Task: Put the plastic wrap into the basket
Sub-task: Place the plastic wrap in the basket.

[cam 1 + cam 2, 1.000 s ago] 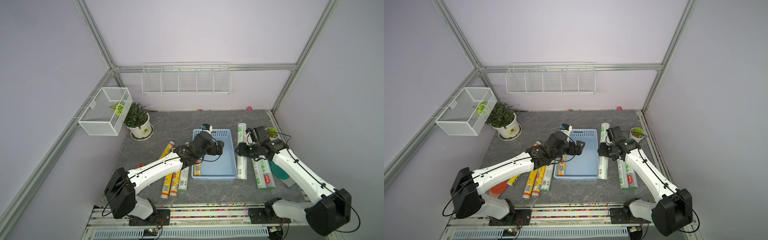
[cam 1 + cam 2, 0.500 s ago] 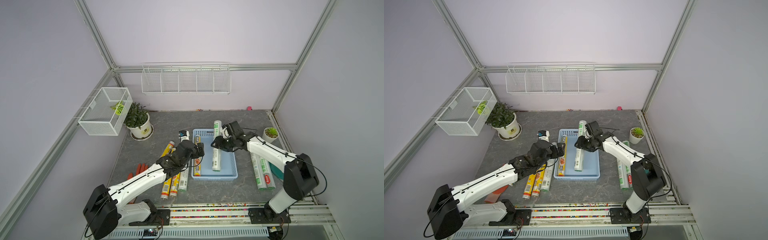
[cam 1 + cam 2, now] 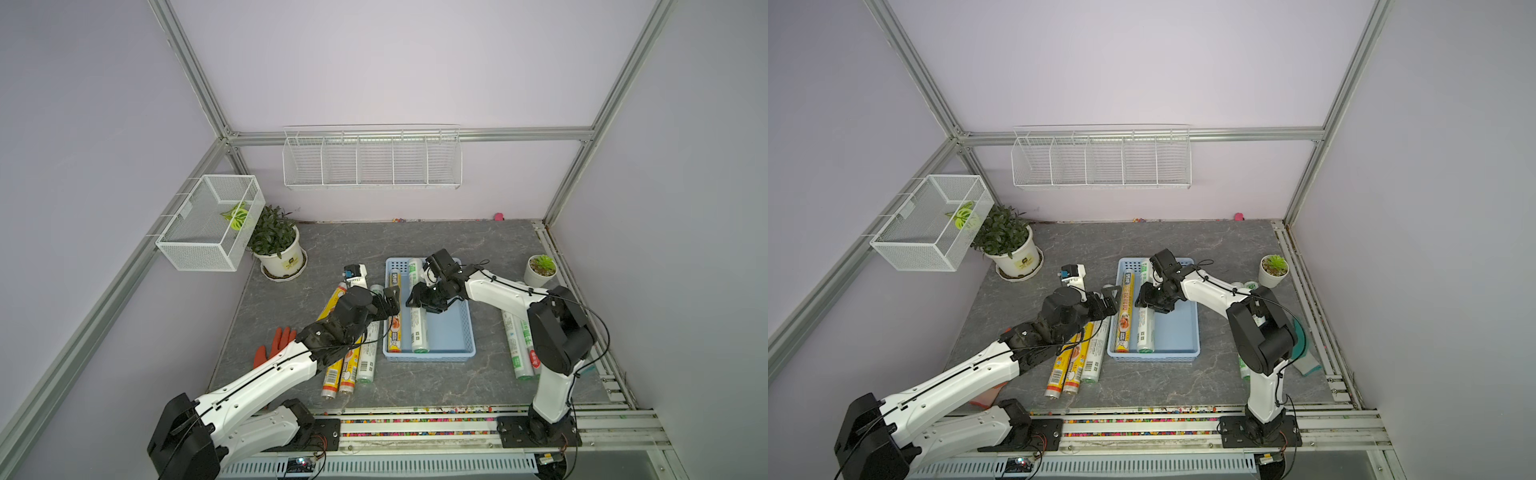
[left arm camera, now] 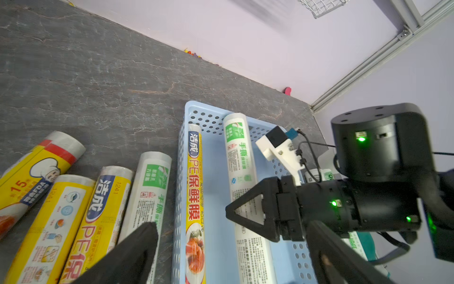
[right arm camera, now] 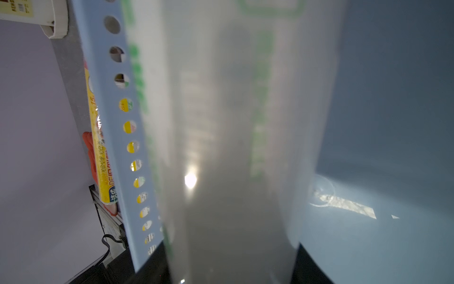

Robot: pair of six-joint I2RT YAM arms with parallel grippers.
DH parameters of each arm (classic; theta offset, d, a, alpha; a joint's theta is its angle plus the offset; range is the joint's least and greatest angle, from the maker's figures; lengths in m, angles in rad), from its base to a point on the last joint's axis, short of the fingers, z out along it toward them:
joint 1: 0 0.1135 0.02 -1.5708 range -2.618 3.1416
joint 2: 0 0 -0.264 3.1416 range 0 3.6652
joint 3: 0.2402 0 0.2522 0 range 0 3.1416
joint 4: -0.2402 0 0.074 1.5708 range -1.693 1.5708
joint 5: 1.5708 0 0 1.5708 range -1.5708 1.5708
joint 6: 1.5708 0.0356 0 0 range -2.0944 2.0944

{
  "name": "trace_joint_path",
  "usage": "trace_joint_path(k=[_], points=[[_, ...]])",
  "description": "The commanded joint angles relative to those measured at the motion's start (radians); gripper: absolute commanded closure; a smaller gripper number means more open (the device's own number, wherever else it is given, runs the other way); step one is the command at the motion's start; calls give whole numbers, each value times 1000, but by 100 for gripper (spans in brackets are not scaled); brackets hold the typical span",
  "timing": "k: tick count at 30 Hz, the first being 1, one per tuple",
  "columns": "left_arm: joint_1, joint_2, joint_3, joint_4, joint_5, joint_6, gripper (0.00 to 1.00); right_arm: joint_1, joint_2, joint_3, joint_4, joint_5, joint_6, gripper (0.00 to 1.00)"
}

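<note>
Looking first at the right end effector point(image 3: 422, 301), we found its jaws clamped across the white-and-green roll point(image 3: 417, 332) of plastic wrap, on the roll's far half. In the right wrist view that roll filled the gap between the two dark fingers point(image 5: 309, 265). The roll lay lengthwise inside the basket point(image 3: 428, 356), though we could not tell whether it rested fully on the floor. The left end effector point(image 3: 392, 297) hung with its jaws spread wide and nothing between them. It was just beside the basket's left wall and near the right end effector, but apart from it.

The right half of the basket floor was bare, and the worktop point(image 3: 353, 245) behind the basket lay open up to the back wall. Inside the basket, a yellow roll point(image 3: 395, 328) ran along the left wall, with the white-and-green roll just beside it. Four loose rolls point(image 4: 103, 209), three yellow and one white, lay side by side left of the basket. Two more white rolls point(image 3: 517, 353) lay to its right, beside the right arm
</note>
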Motion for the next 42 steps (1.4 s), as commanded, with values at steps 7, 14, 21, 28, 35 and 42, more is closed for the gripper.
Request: trace_joint_path(k=[7,14,21,28,35,42], points=[[3,32,9,20,76,21,0,4,72,41,43,-37,24,55],[3,35,15,9,80,22,0,3,55,4,79,-22,55,44],[2,44,18,17,94,17,0,-1,30,-20,85,-16,60,35],[3,55,29,18,109,16,0,-8,6,-48,128,-63,73,37],[1,61,44,15,143,20,0,-28,-57,-87,130,-58,72,37],[4,79,80,31,214,45,0,-60,-282,-164,59,128,-18,37]])
